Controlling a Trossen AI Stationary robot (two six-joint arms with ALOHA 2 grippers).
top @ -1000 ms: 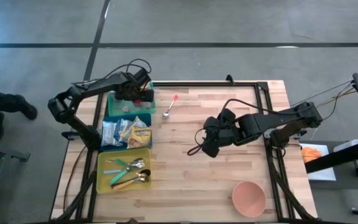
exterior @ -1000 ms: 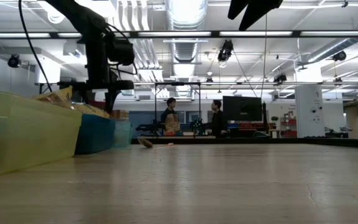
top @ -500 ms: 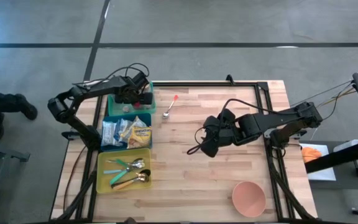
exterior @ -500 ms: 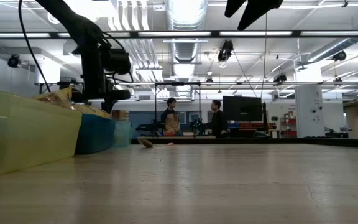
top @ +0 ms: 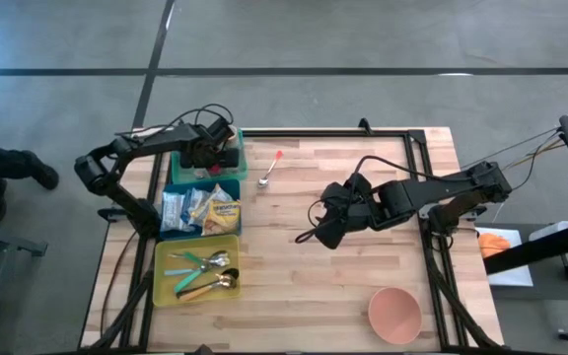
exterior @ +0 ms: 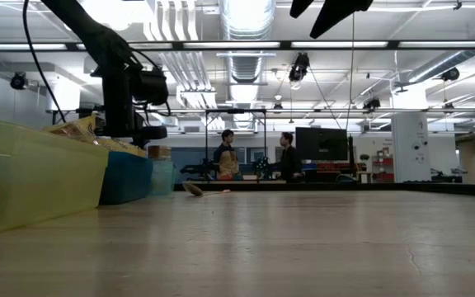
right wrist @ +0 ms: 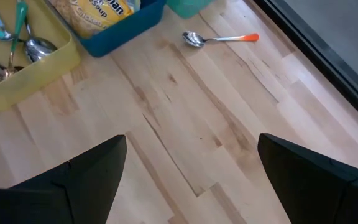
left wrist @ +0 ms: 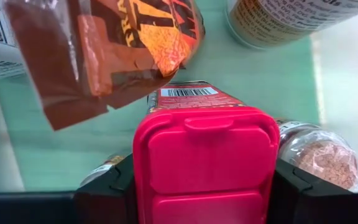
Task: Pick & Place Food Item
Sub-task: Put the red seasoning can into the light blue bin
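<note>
My left gripper [top: 212, 154] is down in the green bin [top: 180, 174] at the table's far left, shut on a red-lidded spice container [left wrist: 207, 155]. Its barcode label [left wrist: 184, 92] shows beyond the lid. Around it in the bin lie an orange-brown packet [left wrist: 104, 50], a white-labelled jar [left wrist: 278, 18] and a clear-topped spice jar [left wrist: 319, 155]. The low view shows the left gripper [exterior: 138, 124] behind the bins. My right gripper [top: 316, 227] hangs open above the middle of the table, nothing between its fingers [right wrist: 86, 180]. My left gripper pinches the container's red lid [left wrist: 143, 168] between its two fingers, one on each side of the lid. The fingers come steeply from above, pointing down into the bin. Whether the container's bottom rests on the bin floor is hidden by the lid.
A blue bin of food packets [top: 200, 209] and a yellow bin of cutlery [top: 197, 268] stand nearer along the left edge. A spoon with an orange handle [top: 269, 170] lies by the green bin. A pink bowl [top: 394, 314] stands near the front right. Bare wood lies between.
My left gripper has gone down into the green bin with the red-lidded container, shifting a little toward the table's left edge. Its finger gap has stayed the same.
</note>
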